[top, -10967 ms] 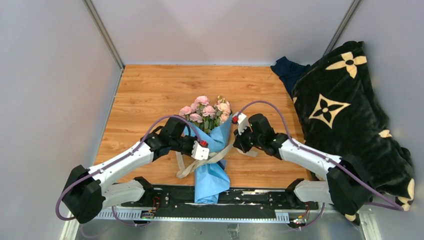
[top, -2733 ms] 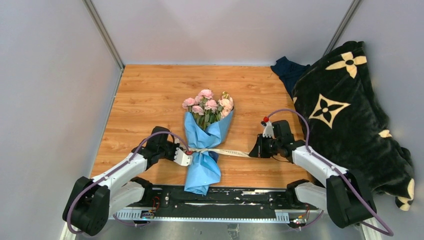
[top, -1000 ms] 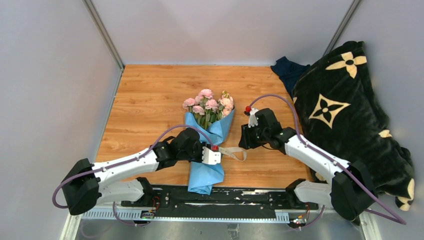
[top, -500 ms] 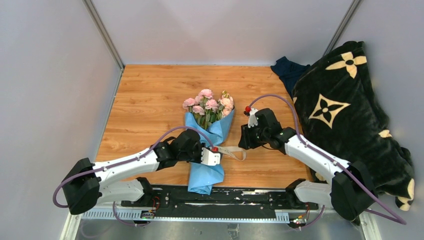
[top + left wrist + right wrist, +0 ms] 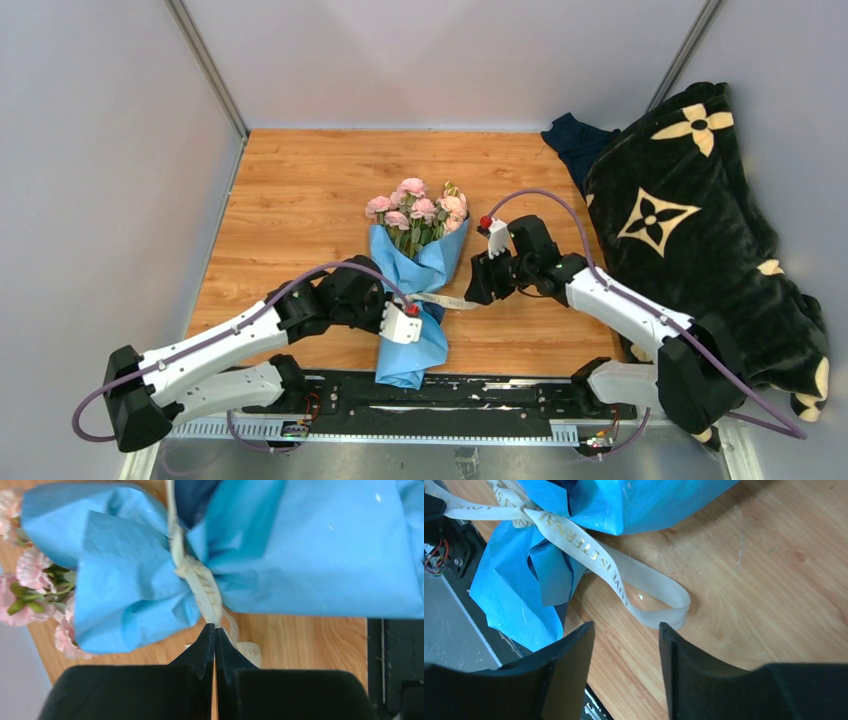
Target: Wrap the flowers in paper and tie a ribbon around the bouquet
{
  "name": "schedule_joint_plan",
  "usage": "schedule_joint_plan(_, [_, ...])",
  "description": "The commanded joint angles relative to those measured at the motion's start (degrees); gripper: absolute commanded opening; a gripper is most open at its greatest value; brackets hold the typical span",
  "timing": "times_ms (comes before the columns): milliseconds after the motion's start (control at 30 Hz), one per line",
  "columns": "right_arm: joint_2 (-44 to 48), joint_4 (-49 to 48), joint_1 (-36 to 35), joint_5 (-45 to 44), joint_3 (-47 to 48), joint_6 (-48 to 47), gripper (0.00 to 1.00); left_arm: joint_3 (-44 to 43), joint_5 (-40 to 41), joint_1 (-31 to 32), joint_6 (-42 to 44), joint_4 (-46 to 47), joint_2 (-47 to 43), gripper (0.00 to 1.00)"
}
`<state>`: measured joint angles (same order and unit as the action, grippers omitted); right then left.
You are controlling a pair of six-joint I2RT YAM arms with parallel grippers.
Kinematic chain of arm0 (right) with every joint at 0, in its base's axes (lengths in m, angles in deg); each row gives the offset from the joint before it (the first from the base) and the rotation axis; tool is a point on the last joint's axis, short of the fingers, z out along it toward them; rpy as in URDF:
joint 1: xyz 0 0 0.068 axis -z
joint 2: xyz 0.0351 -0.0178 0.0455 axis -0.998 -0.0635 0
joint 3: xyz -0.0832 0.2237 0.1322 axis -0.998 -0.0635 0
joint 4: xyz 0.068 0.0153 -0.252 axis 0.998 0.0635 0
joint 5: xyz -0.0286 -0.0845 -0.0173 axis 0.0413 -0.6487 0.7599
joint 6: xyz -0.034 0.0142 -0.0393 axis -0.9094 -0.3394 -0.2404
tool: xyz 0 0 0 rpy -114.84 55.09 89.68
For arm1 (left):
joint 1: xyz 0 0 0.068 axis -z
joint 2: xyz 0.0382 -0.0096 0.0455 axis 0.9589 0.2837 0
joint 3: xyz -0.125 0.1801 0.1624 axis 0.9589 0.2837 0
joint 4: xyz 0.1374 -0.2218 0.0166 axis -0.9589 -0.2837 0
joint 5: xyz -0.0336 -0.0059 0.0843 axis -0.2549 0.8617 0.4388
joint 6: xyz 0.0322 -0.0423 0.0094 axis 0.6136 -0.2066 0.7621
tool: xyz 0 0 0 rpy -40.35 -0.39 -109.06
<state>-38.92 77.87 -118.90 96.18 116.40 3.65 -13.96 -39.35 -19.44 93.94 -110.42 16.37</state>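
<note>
The bouquet (image 5: 415,268) lies on the wooden table with its pink flowers (image 5: 415,212) pointing away from me. The light blue paper (image 5: 410,350) is cinched at the waist by the cream ribbon (image 5: 440,300). My left gripper (image 5: 410,312) sits over the waist from the left. In the left wrist view its jaws (image 5: 215,626) are shut, with the ribbon (image 5: 202,582) running from the knot into the tips. My right gripper (image 5: 472,292) stands open just right of the bouquet. In the right wrist view a limp ribbon loop (image 5: 659,597) lies on the wood just ahead of the open fingers (image 5: 626,627).
A black plush blanket (image 5: 700,230) with beige flower marks is heaped along the right side, a dark blue cloth (image 5: 575,140) behind it. A black mounting rail (image 5: 480,395) runs along the near edge under the paper's tail. Grey walls enclose the table.
My left gripper has shut and drawn back toward the lower left across the bouquet's waist. The right gripper has opened wider and shifted slightly left. The ribbon loop on the right has shortened.
</note>
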Motion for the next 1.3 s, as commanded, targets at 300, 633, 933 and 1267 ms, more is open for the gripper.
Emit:
schedule_joint_plan(300, [-12.04, -11.31, -0.68, 7.57, -3.18, -3.79, 0.67, 9.77, 1.45, 0.32, 12.7, -13.71, -12.59, 0.0])
schedule_joint_plan(633, [-7.7, -21.51, -0.66, 9.31, -9.37, -14.88, 0.71, 15.34, 1.7, 0.32, 17.17, -17.64, -16.99, 0.0])
schedule_joint_plan(933, [-10.16, -31.67, -9.44, 3.99, -12.75, -29.85, 0.77, 15.58, 2.38, 0.29, 16.04, -16.68, -15.44, 0.0])
schedule_joint_plan(1267, [-16.82, -34.12, -9.73, 5.27, -11.92, -31.23, 0.54, 16.15, 3.91, 0.14, 15.6, -16.5, -15.26, 0.0])
